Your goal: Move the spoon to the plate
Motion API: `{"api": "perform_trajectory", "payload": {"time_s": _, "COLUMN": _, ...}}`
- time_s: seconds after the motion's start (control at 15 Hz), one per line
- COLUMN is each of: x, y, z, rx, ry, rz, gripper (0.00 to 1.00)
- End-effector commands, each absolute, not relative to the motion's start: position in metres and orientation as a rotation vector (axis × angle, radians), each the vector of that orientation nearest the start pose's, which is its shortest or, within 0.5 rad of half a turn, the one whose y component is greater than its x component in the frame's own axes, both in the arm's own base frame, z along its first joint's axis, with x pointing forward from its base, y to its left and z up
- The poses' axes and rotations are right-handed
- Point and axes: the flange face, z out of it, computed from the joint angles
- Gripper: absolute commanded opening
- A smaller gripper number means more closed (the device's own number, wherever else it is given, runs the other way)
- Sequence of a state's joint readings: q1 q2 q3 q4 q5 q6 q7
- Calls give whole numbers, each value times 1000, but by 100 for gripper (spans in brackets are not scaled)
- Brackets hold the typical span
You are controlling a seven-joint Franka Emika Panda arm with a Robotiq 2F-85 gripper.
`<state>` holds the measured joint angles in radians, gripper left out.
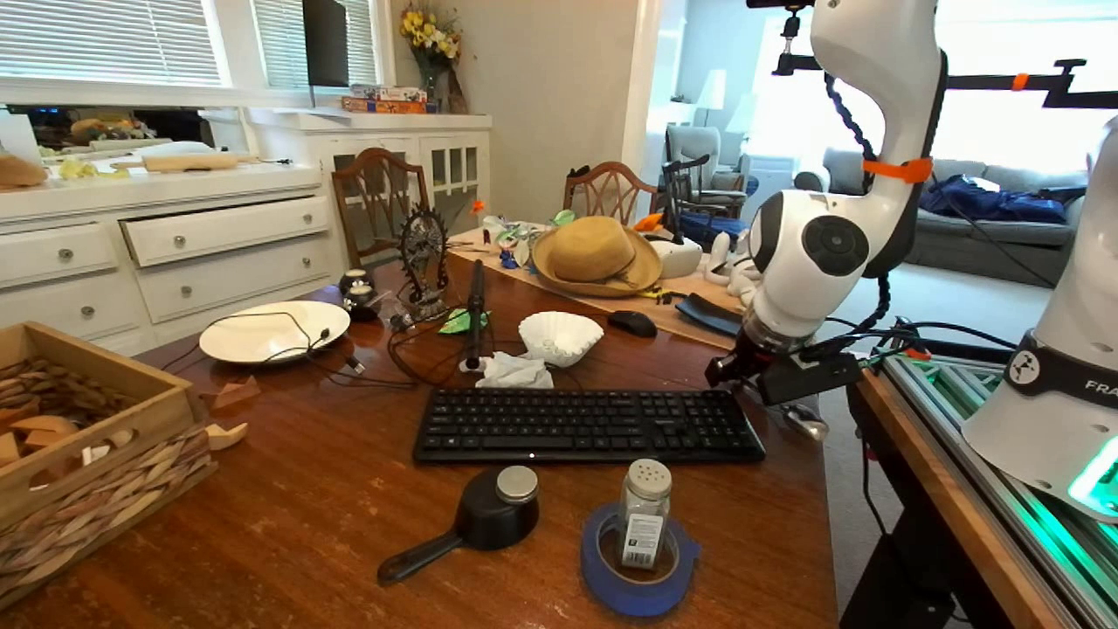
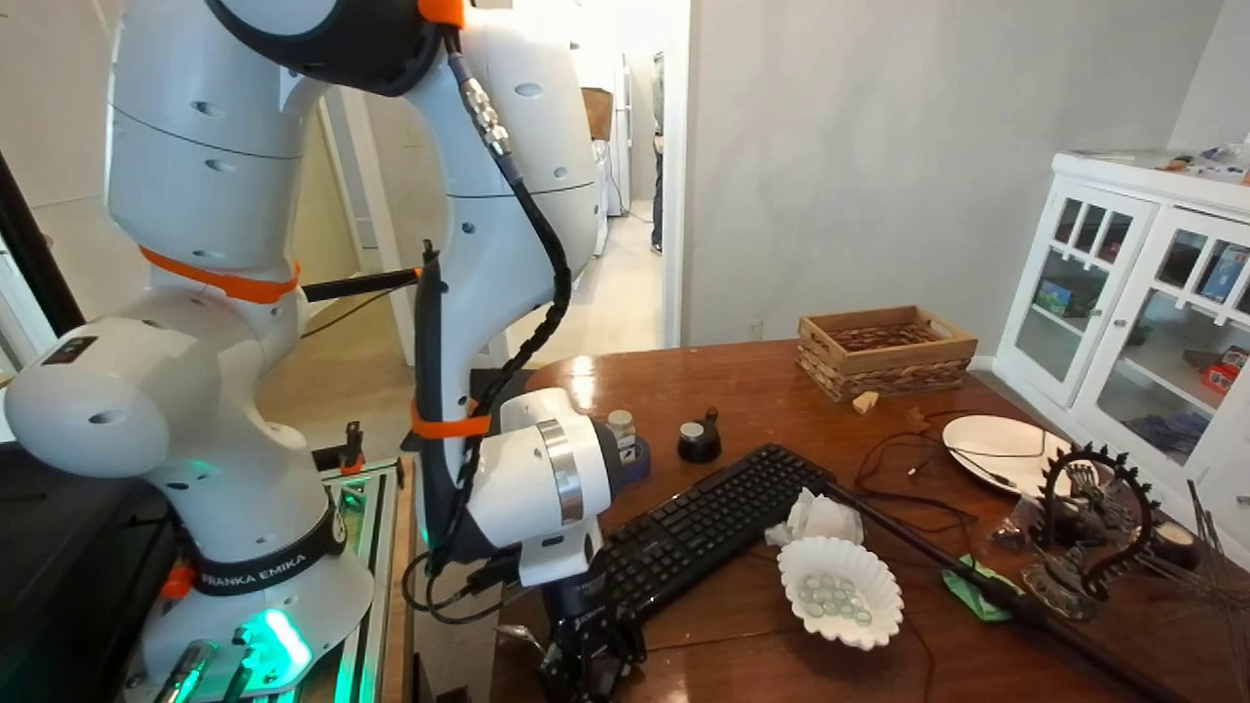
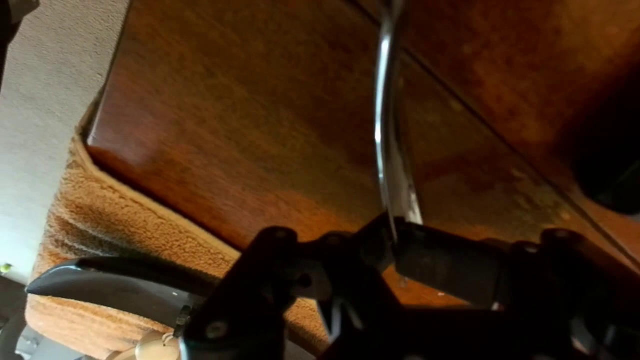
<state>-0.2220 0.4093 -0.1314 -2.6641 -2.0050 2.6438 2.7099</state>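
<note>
1. The spoon (image 3: 383, 100) is by the edge of the wooden table (image 1: 306, 472) nearest the robot arm (image 1: 812, 227), partway between that edge's corners; I cannot tell whether it touches the wood.
2. The gripper (image 3: 394, 240) is pinched narrow, with the spoon held in it.
3. Just beside the gripper is one end of the black keyboard (image 1: 590, 425), which runs from near that edge toward the opposite one.
4. Past the keyboard, well in from the edges, a crumpled white cloth (image 1: 515, 371) lies next to the fluted white bowl (image 1: 559, 341), which in an exterior view contains clear glass pieces (image 2: 832, 598). A black mouse (image 1: 632, 324) lies near the bowl.
5. The plate (image 1: 249, 336) lies near the edge opposite the robot arm, well apart from the spoon, a dark cable (image 1: 324, 334) across it.
6. A spiky metal ornament (image 1: 425, 253) stands near the plate.
7. The wooden basket (image 2: 889, 378) sits at a corner on the plate's side.
8. Toward the basket's end edge are a small black pan (image 1: 498, 515) and a glass shaker (image 1: 646, 507) standing within a roll of blue tape (image 1: 629, 598).
9. At the opposite end is a straw hat (image 1: 594, 253); in the wrist view a tan towel (image 3: 145, 210) meets a table corner.
</note>
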Motion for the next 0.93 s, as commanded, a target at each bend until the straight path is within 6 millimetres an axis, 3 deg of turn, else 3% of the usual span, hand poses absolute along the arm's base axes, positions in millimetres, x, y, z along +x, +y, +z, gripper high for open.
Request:
{"api": "perform_trajectory", "payload": {"time_s": 0.0, "x": 296, "y": -111, "z": 79, "rx": -2914, "ry": 1951, "rz": -630, "gripper": 0}}
{"api": "perform_trajectory", "payload": {"time_s": 0.4, "x": 296, "y": -154, "z": 97, "rx": -2605, "ry": 2280, "rz": -550, "gripper": 0}}
{"api": "perform_trajectory", "payload": {"time_s": 0.87, "x": 311, "y": -160, "z": 123, "rx": -2478, "ry": 2258, "rz": -578, "gripper": 0}}
